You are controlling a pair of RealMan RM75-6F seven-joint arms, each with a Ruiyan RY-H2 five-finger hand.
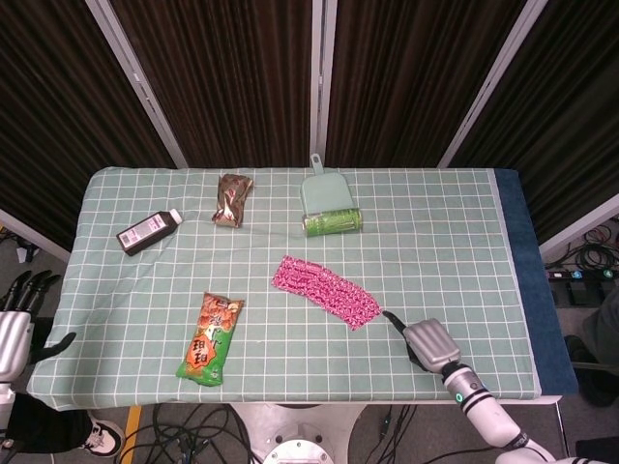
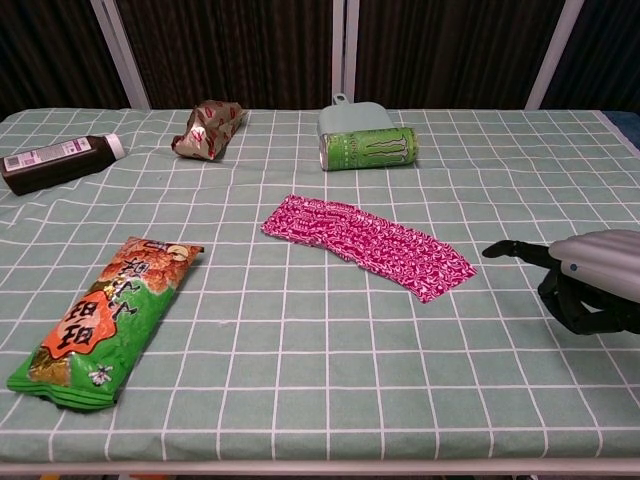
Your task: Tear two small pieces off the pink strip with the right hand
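Pink strip lies flat, just left of right hand.

The pink strip is seen lying flat and slanted in the middle of the checked table. The right hand is placed over the cloth near the strip's lower right end, one finger stretched toward it, not touching. The left hand is held off the table's left edge. A snack bag, a dark bottle, a crumpled wrapper, a dustpan and a green can are also laid on the cloth.
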